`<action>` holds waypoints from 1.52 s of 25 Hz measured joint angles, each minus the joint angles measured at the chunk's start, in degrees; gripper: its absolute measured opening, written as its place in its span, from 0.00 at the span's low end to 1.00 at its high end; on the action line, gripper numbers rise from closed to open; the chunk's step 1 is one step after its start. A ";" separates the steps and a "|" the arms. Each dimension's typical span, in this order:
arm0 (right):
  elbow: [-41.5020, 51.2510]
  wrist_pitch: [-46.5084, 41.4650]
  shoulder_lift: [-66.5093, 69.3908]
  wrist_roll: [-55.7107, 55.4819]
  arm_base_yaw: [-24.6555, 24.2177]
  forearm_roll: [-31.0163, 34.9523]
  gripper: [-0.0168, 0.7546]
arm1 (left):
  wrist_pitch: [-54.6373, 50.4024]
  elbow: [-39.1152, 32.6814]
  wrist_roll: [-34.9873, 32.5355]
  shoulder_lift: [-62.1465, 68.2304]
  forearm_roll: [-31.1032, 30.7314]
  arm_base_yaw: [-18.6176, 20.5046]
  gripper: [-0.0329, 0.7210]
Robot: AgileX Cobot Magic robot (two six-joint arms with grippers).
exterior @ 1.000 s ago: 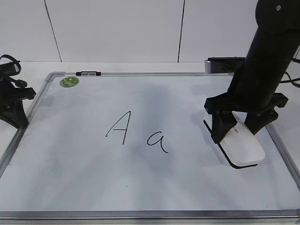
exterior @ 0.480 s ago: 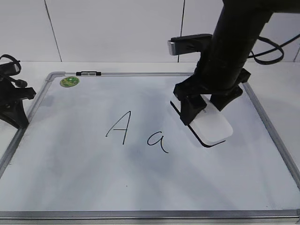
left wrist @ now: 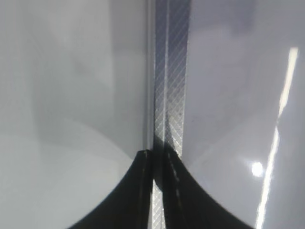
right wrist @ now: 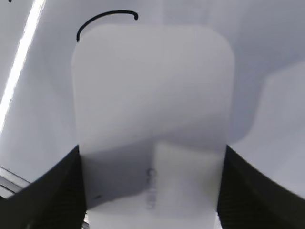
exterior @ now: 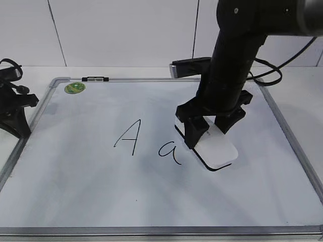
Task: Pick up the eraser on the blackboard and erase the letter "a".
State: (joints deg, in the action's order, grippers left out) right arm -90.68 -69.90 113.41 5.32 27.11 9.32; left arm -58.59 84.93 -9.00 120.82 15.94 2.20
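My right gripper (exterior: pixel 208 132) is shut on the white eraser (exterior: pixel 216 149), fingers on its two long sides. The eraser's black felt base sits on or just above the blackboard (exterior: pixel 75 176), right of the lowercase letter "a" (exterior: pixel 170 150). In the right wrist view the eraser (right wrist: pixel 152 95) fills the frame between the jaws (right wrist: pixel 151 186), and a curved black stroke of the "a" (right wrist: pixel 106 19) shows just past its far end. My left gripper (exterior: pixel 15 118) rests at the board's left frame. In the left wrist view its jaws (left wrist: pixel 158 162) are closed together over the frame strip (left wrist: pixel 171 71).
A capital "A" (exterior: pixel 128 136) is written left of the "a". A round green sticker (exterior: pixel 74 87) and a small black-and-white clip (exterior: pixel 95 78) sit at the board's top left. A white wall stands behind the table.
My right arm has carried the eraser from the board's right edge leftward across the board to just right of the "a". The left arm has not moved.
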 joint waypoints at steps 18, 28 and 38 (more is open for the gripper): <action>-7.54 0.00 9.27 -0.84 0.12 0.00 0.72 | -0.11 0.04 0.00 0.00 0.13 0.00 0.06; -8.64 -0.24 12.25 -2.35 0.12 0.00 0.72 | -0.11 0.13 0.00 0.12 0.13 0.00 0.06; -9.12 -0.52 12.71 -3.02 5.10 -2.28 0.72 | -0.11 0.13 0.00 0.12 0.37 0.00 0.06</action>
State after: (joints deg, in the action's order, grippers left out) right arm -99.80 -70.42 126.11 2.30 32.20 7.05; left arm -58.69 85.06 -9.00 120.94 16.31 2.20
